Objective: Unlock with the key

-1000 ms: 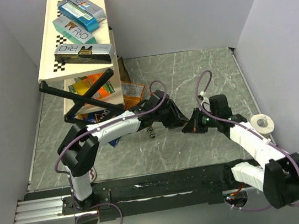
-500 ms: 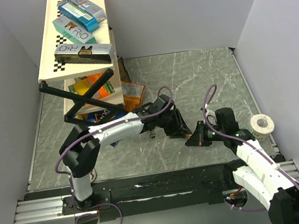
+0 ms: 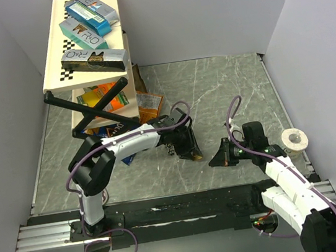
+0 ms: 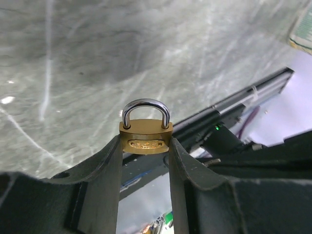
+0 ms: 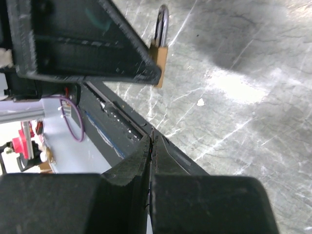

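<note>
My left gripper (image 4: 145,146) is shut on a brass padlock (image 4: 146,127) with a silver shackle, squeezing its body between both fingertips with the shackle pointing away. In the top view that gripper (image 3: 192,153) hangs over the middle of the marble table. My right gripper (image 3: 214,161) is just to its right, pointing at it across a small gap. In the right wrist view its jaws are pressed together on the key (image 5: 152,137), a thin metal sliver seen edge-on past the tips. The padlock (image 5: 160,52) shows there up ahead, apart from the key.
A tilted shelf rack (image 3: 80,38) with boxes and snack packets (image 3: 146,107) fills the back left. A small dark item (image 3: 171,150) lies on the table by the left arm. A tape roll (image 3: 295,139) sits at right. A pale speck (image 5: 200,102) lies on the marble.
The left gripper has carried the padlock left and towards the near edge. The right gripper pulled back towards the near edge, then held still. Neither grip changed.
</note>
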Robot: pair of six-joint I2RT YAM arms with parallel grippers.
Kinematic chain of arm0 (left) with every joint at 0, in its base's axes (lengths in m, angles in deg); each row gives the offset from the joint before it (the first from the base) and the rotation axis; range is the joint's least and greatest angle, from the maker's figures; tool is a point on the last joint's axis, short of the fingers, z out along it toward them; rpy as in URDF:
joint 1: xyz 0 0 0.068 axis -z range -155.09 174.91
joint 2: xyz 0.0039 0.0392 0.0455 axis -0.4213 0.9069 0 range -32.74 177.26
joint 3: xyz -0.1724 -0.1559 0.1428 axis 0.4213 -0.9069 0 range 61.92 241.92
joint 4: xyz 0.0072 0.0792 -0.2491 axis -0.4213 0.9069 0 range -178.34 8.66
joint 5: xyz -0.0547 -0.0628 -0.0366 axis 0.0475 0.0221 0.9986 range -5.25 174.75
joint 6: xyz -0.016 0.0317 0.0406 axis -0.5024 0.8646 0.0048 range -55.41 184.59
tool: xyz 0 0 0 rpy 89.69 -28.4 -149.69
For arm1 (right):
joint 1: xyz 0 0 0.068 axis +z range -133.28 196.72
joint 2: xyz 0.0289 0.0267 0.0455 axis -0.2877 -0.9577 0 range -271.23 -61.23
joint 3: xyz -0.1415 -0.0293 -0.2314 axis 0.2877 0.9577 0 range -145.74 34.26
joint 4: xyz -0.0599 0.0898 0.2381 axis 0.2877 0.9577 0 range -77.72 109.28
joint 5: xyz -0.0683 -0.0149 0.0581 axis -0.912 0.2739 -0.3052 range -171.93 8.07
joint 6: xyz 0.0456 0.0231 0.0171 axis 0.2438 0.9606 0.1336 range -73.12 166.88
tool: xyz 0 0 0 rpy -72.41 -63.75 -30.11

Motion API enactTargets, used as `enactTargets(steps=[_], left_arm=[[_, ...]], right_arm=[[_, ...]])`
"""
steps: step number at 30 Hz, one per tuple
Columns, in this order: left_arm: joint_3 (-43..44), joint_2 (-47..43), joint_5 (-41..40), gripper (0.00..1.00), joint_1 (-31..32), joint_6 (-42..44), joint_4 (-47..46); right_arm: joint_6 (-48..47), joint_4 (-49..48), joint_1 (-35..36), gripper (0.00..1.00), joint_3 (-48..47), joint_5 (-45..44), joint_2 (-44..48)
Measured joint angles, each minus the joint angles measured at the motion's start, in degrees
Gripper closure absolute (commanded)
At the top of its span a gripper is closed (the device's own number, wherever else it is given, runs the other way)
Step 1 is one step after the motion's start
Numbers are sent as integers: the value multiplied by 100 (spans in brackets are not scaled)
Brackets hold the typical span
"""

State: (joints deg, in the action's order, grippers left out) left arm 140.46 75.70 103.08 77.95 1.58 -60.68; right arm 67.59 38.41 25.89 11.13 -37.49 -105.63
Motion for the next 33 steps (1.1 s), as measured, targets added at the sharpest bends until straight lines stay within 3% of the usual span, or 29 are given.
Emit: enactTargets(steps=[8, 11, 12, 15, 16, 19, 21, 28, 33], left_arm=[[466, 721, -568, 99, -9, 46, 494], [973, 1213, -815, 90, -28, 90, 918], [1106, 1272, -896, 84, -33, 111, 1021], [1504, 1456, -1279, 45, -33, 223, 1296], [1558, 1484, -1340, 25, -33, 247, 1349], [1637, 1482, -1427, 6, -33, 332, 1471], [1709, 1478, -1545, 1, -33, 372, 1502], [1746, 1209, -1665, 1, -35, 490, 1513], [1687, 275, -1512, 1, -35, 560, 946]], right_arm=[[-42, 13, -4, 100, 0, 192, -20], [-28, 50, -4, 100, -2, 201, 39], [-20, 72, -7, 100, -4, 195, 81], [-22, 179, -7, 100, -22, 181, 219], [-26, 223, -7, 100, -28, 173, 251], [-63, 332, -7, 100, -55, 173, 286], [-85, 452, -7, 100, -118, 181, 302], [-105, 632, -7, 100, -614, 887, 363], [-22, 649, -7, 100, -1080, 1762, 323]])
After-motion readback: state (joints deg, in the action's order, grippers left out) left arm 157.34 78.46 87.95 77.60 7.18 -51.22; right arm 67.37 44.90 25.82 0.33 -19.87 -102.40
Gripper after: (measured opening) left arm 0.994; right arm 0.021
